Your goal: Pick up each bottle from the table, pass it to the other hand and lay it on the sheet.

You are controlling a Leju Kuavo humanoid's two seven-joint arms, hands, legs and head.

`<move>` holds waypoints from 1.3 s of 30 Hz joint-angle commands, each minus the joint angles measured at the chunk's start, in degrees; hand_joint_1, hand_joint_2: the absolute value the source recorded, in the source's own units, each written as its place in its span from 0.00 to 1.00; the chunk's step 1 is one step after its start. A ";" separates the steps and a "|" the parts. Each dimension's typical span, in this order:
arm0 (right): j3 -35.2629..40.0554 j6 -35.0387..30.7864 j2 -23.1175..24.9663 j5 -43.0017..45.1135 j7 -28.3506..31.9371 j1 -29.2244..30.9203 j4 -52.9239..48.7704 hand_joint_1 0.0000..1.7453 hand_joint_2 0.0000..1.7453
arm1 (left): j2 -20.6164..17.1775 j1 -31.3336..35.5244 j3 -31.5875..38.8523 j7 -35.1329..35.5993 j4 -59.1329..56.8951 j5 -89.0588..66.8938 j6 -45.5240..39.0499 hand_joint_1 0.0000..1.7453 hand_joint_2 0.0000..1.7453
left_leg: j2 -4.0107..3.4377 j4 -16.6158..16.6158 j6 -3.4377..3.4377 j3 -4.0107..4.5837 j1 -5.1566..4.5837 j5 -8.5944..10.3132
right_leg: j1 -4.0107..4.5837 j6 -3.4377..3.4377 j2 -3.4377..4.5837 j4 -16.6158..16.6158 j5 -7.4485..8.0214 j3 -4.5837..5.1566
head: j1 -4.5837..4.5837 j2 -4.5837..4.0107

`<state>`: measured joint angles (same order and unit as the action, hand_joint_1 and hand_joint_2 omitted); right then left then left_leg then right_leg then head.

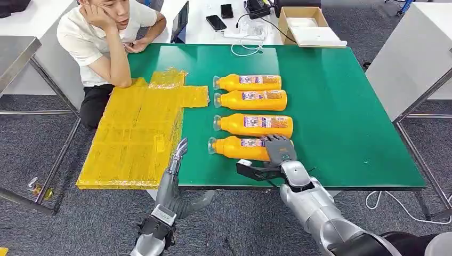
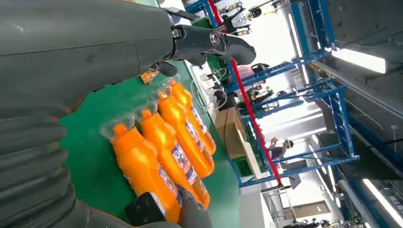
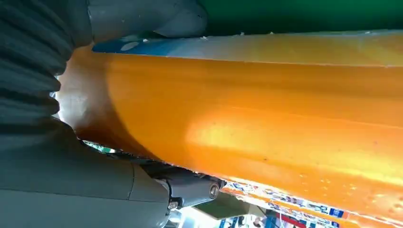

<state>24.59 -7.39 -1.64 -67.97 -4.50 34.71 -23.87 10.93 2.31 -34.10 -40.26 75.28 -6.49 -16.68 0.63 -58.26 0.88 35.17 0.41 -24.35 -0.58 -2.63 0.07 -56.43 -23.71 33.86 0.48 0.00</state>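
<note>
Several orange bottles lie side by side on the green table, caps pointing toward the yellow sheet. My right hand lies over the label end of the nearest bottle, fingers across its top and thumb along its near side. In the right wrist view that bottle sits tight between the fingers and thumb of my right hand. My left hand is held upright at the table's front edge beside the sheet, fingers straight and holding nothing. The left wrist view looks past the left hand at the bottle row.
A person sits at the far left corner, an elbow on the table beside the sheet. A cardboard box, phones and a white cable lie on the white desk behind. Grey tables flank both sides.
</note>
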 commanded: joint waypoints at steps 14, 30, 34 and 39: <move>-12.20 -15.68 3.79 25.88 21.00 -22.48 -25.04 1.00 1.00 | -2.14 -5.23 6.09 12.45 5.04 21.16 13.38 0.00 1.00 | -0.10 0.20 -0.24 -0.55 0.17 -0.21 | 0.19 0.22 0.14 0.16 -0.13 -0.48 | -0.02 0.00; -13.32 -19.92 7.18 34.11 27.36 -28.27 -28.84 1.00 1.00 | -5.93 -10.07 6.56 18.07 10.60 30.37 19.10 0.00 1.00 | -0.19 0.17 -0.25 -0.14 0.14 -0.32 | 0.16 0.22 0.30 0.05 -0.23 -0.09 | 0.00 0.00; -11.67 -19.31 8.92 36.05 29.29 -28.46 -29.71 1.00 1.00 | -6.18 -10.44 5.32 19.24 9.62 33.36 20.62 0.00 1.00 | -0.29 0.15 -0.28 -0.05 0.14 -0.33 | 0.16 0.23 0.39 0.00 -0.20 0.06 | 0.00 0.00; -8.60 -19.59 9.71 40.23 32.21 -29.13 -34.85 1.00 1.00 | -6.20 -9.96 3.38 18.34 7.76 35.50 19.59 0.00 1.00 | -0.22 0.10 -0.25 0.02 0.15 -0.32 | 0.18 0.24 0.30 -0.03 -0.24 0.11 | -0.02 0.00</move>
<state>13.03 -26.82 5.48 -31.61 25.37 5.86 -53.35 7.59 -8.40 -27.56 -21.42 86.27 27.30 4.00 0.58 -58.23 0.63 35.54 0.67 -24.55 -0.31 -2.47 0.29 -56.45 -23.84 34.23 0.46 0.00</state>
